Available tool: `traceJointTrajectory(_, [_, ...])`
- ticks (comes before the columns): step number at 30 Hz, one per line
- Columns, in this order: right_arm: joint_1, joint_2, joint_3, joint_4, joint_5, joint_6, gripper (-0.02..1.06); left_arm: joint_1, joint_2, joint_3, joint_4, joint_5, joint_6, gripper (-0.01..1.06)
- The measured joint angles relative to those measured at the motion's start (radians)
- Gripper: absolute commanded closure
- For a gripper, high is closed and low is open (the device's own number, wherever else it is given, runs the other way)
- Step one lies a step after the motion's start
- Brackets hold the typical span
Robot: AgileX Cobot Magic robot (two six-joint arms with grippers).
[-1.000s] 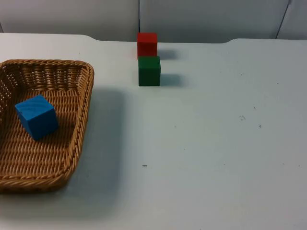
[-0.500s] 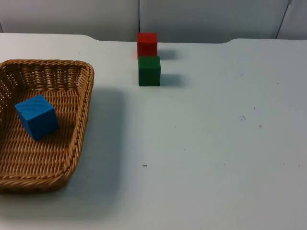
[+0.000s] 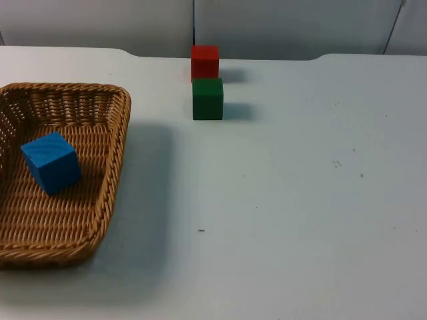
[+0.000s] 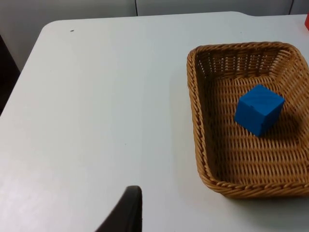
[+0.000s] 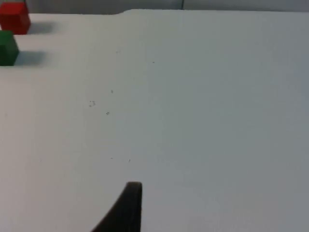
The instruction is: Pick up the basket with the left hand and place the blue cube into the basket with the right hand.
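Left gripper (image 4: 126,212) is just hanging over the white table (image 3: 300,200), off to the left of the basket (image 3: 117,153) and a bit nearer. It's well apart from the rim and isn't touching it. Can't tell from here whether it's released or clenched, but it's got nothing in it. That arm looks like it's waiting.

The blue cube (image 3: 51,162) sits inside the wicker basket on the woven floor, turned at a bit of an angle, closer to the far wall than the near one. From the left wrist camera you get the same thing: blue cube (image 4: 258,116) down in the basket (image 4: 195,121), way out of that gripper's reach to the right.

Right gripper (image 5: 126,208) is over bare table on the right side, holding nothing, and I can't tell its state either. It's nowhere near the basket.

The basket itself rests flat on the table at the left. To its right, toward the far edge, the green cube (image 3: 207,99) stands just in front of the red cube (image 3: 205,62), with the grey partition wall (image 3: 300,27) behind them.
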State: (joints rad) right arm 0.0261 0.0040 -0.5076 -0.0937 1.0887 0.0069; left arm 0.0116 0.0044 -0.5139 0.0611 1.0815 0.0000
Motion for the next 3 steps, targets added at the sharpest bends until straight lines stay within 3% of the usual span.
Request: traceJointTrajectory(3, [-0.031, 0.000, 0.000, 0.000, 0.000, 0.000, 0.00, 0.000, 0.000, 0.000, 0.000, 0.000, 0.000, 0.00])
